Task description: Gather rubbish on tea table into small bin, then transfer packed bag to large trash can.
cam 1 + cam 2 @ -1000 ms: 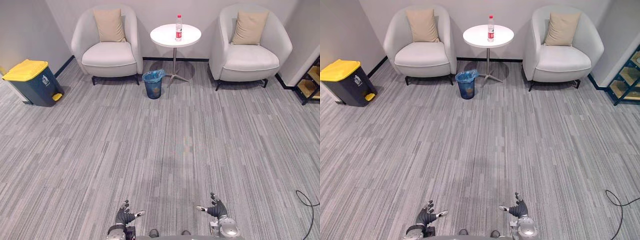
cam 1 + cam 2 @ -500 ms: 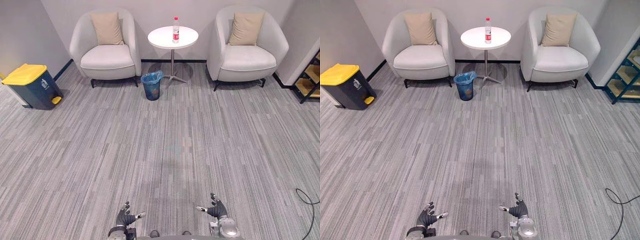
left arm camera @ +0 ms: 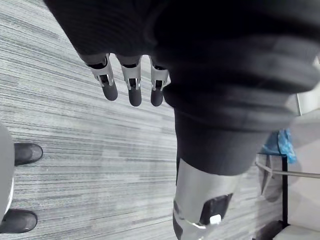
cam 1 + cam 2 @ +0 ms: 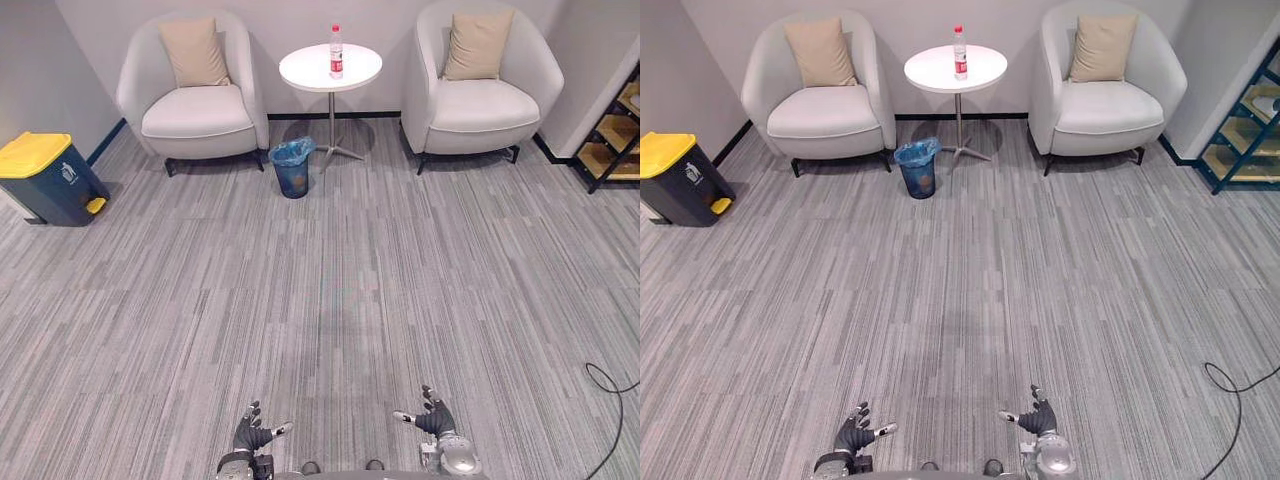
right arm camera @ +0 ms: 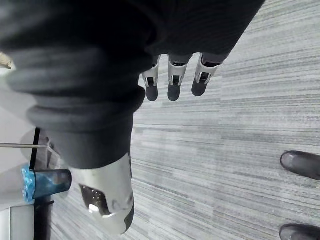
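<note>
Bottle (image 4: 336, 51) standing on table (image 4: 305, 70), table sitting between left chair (image 4: 192, 95) and right chair (image 4: 482, 85), bin (image 4: 293, 181) with blue bag (image 4: 293, 152) resting on carpet (image 4: 330, 300) just beside table foot, yellow-lidded can (image 4: 42, 178) standing far left, left hand (image 4: 252, 435) and right hand (image 4: 432, 418) hovering low, both hanging open.

The shelf (image 4: 612, 140) is cut off by the right edge and the yellow-lidded trash can (image 4: 680, 182) by the left. What lies inside the small bin (image 4: 292, 178) is too small to tell, as is the label of the bottle (image 4: 336, 52).
</note>
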